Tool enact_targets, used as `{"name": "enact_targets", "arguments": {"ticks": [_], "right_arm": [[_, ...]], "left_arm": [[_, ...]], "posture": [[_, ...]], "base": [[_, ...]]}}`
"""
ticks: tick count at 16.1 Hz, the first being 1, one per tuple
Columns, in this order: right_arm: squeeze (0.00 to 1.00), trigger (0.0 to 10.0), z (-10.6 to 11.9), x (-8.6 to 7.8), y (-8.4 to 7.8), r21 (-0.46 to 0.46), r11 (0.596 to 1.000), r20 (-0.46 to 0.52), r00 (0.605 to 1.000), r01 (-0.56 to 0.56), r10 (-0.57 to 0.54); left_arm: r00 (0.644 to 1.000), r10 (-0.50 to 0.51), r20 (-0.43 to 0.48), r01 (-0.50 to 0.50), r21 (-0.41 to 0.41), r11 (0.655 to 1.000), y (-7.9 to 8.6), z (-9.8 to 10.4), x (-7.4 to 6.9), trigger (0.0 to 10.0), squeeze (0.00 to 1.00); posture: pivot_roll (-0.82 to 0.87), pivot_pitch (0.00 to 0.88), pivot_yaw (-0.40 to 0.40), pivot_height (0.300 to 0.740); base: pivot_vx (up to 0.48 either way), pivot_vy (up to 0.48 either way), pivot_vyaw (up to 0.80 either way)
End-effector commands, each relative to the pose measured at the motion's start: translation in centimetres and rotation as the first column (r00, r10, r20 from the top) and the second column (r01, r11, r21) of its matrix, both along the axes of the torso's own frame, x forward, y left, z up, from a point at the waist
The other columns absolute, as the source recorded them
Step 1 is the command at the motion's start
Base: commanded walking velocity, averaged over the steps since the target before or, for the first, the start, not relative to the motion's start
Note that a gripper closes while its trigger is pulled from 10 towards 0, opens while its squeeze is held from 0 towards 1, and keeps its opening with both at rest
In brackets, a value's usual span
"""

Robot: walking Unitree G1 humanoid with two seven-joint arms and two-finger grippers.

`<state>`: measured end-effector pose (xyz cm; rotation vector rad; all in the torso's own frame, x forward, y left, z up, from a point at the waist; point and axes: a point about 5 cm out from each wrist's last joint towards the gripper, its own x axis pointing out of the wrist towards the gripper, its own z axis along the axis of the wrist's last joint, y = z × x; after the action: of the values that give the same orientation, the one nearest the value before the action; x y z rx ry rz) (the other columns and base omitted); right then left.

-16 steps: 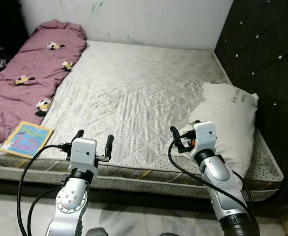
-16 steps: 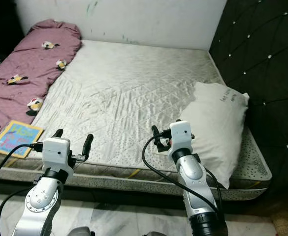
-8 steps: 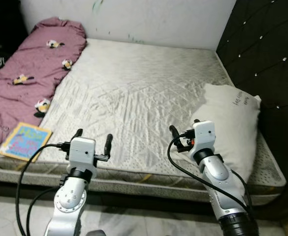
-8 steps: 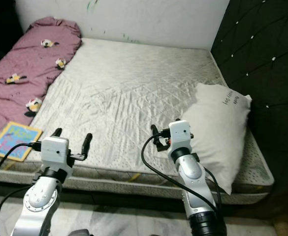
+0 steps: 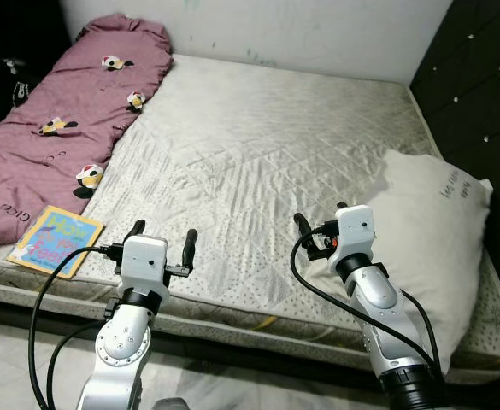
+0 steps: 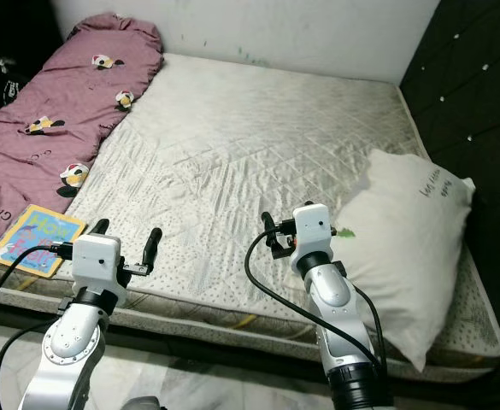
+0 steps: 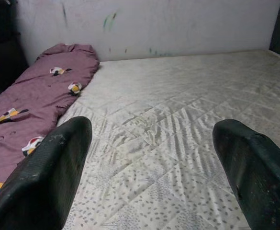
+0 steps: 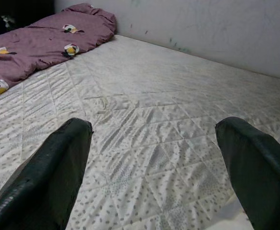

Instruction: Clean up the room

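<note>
Status: tidying not started.
Both grippers, left (image 5: 161, 238) and right (image 5: 319, 229), hover open and empty over the grey quilted mattress (image 5: 258, 154); colourful picture book (image 5: 55, 240) remains on its near-left edge.

2 head eyes looking down at mattress (image 5: 258, 162), 2 wrist cameras low, facing across it

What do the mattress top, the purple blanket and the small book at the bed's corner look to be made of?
Mattress: quilted woven fabric with a slight sheen, judging by the stitched diamond pattern and soft highlights.
Purple blanket: soft matte cloth, likely cotton or fleece; it folds and ruffles at the edge, with printed cartoon motifs.
Book: glossy printed card or paper, flat with a bright cover; which one is unclear.
</note>
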<state>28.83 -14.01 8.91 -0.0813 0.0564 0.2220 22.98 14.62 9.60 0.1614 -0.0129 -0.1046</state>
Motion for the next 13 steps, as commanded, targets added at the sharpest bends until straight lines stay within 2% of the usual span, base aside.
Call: {"name": "enact_targets", "arguments": {"ticks": [1, 4, 6, 9, 13], "right_arm": [[0.00, 10.0, -0.23, 0.05, -0.21, -0.007, 1.000, -0.009, 1.000, 0.008, -0.008], [0.00, 10.0, -0.22, 0.05, -0.13, -0.009, 1.000, -0.008, 1.000, 0.006, -0.006], [0.00, 10.0, -0.27, 0.05, -0.14, -0.006, 1.000, -0.013, 1.000, 0.010, -0.010], [0.00, 10.0, -0.27, 0.01, -0.18, -0.005, 1.000, -0.013, 1.000, 0.011, -0.011], [0.00, 10.0, -0.32, -0.07, -0.22, -0.006, 1.000, -0.014, 1.000, 0.011, -0.011]], "left_arm": [[1.000, -0.018, 0.001, 0.018, -0.005, 1.000, -0.21, 0.08, 0.08, 10.0, 0.00], [1.000, -0.023, -0.002, 0.023, -0.004, 1.000, -0.27, 0.00, 0.06, 10.0, 0.00], [1.000, -0.022, -0.004, 0.022, -0.002, 1.000, -0.25, -0.01, 0.07, 10.0, 0.00], [1.000, -0.018, -0.006, 0.018, 0.001, 1.000, -0.24, -0.02, 0.01, 10.0, 0.00], [1.000, -0.006, -0.018, 0.006, 0.011, 1.000, -0.24, -0.25, 0.03, 10.0, 0.00]], "posture": [[0.02, 0.000, -0.063, 0.740], [0.02, 0.000, -0.063, 0.740], [0.02, 0.000, -0.061, 0.740], [0.02, 0.000, -0.061, 0.740], [0.02, 0.000, -0.062, 0.740]], "base": [[0.285, 0.000, 0.00], [0.285, 0.000, 0.00], [0.292, 0.000, -0.80], [0.267, 0.000, -0.29], [0.000, 0.000, 0.00]]}}
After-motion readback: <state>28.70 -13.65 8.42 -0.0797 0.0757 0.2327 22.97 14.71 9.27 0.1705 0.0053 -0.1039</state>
